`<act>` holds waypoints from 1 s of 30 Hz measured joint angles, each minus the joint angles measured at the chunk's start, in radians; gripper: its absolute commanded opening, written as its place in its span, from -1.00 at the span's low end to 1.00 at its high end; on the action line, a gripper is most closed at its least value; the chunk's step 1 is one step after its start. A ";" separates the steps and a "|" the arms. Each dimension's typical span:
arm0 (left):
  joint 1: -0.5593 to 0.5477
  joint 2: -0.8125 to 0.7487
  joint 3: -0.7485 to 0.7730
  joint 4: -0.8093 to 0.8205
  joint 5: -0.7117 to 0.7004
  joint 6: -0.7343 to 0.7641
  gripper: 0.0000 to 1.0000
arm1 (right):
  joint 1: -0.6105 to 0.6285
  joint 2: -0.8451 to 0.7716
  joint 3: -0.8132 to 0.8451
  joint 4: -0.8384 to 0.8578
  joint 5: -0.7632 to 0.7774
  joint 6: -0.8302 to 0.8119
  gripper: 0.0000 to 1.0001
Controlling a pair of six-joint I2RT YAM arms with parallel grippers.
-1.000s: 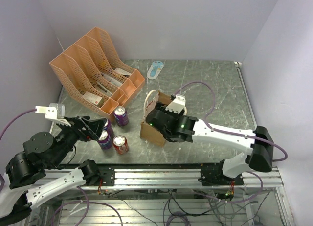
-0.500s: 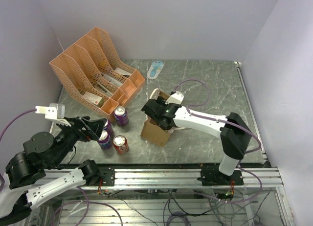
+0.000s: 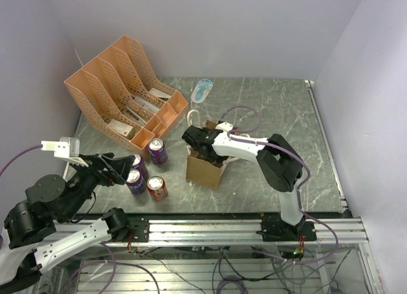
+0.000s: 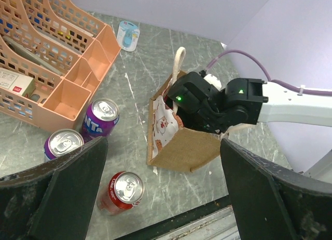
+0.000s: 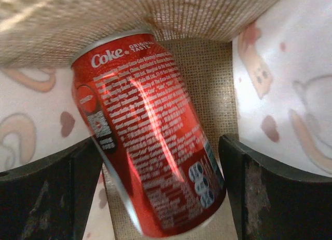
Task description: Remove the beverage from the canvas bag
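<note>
The canvas bag (image 3: 205, 170) is a small boxy tote of tan-brown woven cloth; it stands upright near the middle of the table (image 3: 286, 116), mouth open upward; a cream-white loop handle (image 4: 179, 61) rises from its far rim; one side carries a pale panel (image 4: 163, 123) printed with brown cartoon figures. Inside, the beverage (image 5: 150, 141) is a red Coke can with white lettering; it lies slanted on the brown woven floor, its side showing, top rim toward the upper left, base toward the lower right; pale printed lining (image 5: 275, 94) flanks it on both sides.
</note>
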State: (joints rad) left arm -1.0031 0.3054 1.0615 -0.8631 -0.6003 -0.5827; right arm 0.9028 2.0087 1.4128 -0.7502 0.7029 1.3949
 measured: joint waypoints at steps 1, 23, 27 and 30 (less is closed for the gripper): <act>0.000 -0.005 0.000 -0.002 0.000 -0.001 0.99 | -0.004 0.011 -0.002 0.011 -0.012 -0.005 0.73; 0.000 -0.011 0.003 -0.003 -0.001 -0.017 0.99 | -0.031 -0.180 -0.256 0.249 -0.138 -0.185 -1.00; 0.000 -0.011 0.003 -0.003 0.000 -0.020 0.99 | -0.033 -0.298 -0.325 0.356 -0.162 -0.304 -1.00; 0.000 -0.011 0.003 -0.003 0.000 -0.020 0.98 | -0.033 -0.354 -0.346 0.429 -0.177 -0.383 -1.00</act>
State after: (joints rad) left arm -1.0031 0.2947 1.0649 -0.8658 -0.6003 -0.6029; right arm 0.8696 1.6547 1.0672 -0.3214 0.5262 1.0115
